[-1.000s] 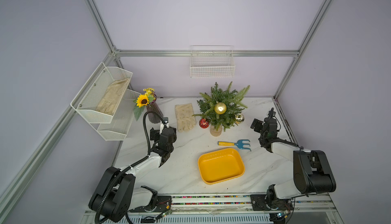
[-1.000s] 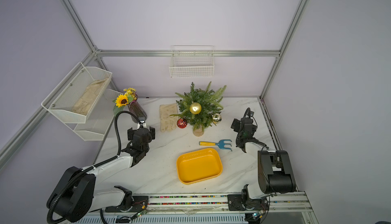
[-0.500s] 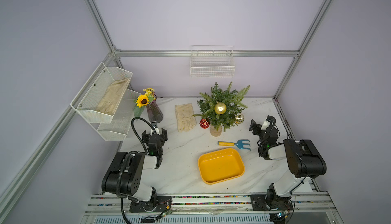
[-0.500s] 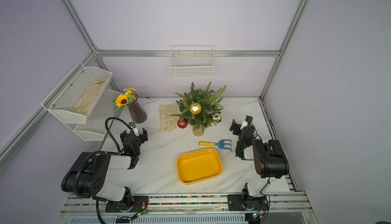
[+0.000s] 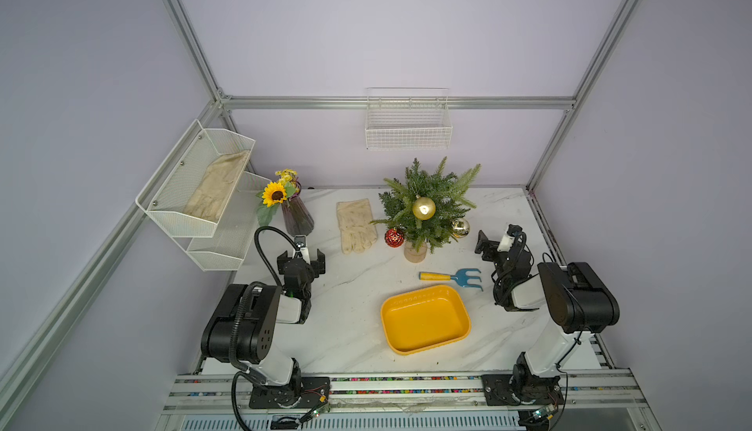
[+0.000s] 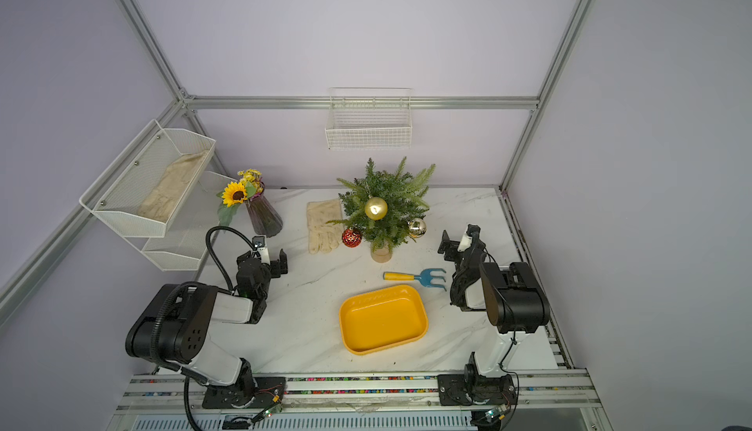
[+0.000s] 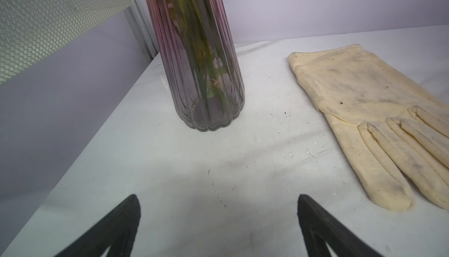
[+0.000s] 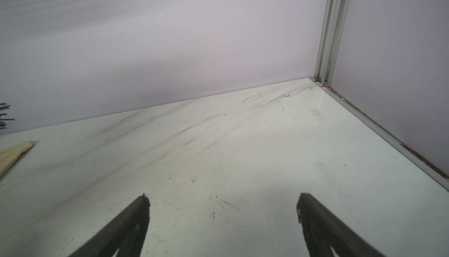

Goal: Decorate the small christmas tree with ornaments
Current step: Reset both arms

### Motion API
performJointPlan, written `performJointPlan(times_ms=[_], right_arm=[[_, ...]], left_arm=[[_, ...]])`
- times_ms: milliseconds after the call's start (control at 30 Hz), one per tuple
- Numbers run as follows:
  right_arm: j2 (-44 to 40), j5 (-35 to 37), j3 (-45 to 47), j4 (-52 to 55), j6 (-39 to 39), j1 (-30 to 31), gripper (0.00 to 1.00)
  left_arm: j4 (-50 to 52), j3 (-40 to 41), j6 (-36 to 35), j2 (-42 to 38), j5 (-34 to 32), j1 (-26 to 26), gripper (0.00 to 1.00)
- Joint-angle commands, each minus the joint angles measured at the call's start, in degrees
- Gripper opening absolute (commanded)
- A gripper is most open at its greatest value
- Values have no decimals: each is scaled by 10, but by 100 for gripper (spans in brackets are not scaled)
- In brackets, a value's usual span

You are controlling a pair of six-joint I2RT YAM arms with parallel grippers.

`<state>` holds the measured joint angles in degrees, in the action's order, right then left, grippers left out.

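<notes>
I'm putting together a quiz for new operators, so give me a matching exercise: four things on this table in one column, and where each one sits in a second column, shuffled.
Things
1. red ornament
2. hand rake
3. glove
4. yellow tray

Places
A. flat on the table, between the vase and the tree
B. empty, nearest the table's front edge
C. at the tree's lower edge, on the glove's side
D. lying between the tree's base and the yellow tray

Pairs: 1-C, 2-D, 3-A, 4-B.
</notes>
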<state>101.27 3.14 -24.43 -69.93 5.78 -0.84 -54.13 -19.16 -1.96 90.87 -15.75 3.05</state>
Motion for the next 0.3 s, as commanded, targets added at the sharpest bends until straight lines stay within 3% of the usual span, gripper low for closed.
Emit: performJointPlan(times_ms=[0,67,267], right_arm=[[3,-19,-3,-36,-25,5,97],[1,-42,-17,-4,-39,5,97],[1,-19,-14,-12,-38,12,97]], left_arm=[[-24,-15,10,-6,6,-3,100],[-23,-15,10,-6,7,-3,100],[-24,-16,10,-6,7,-3,100]])
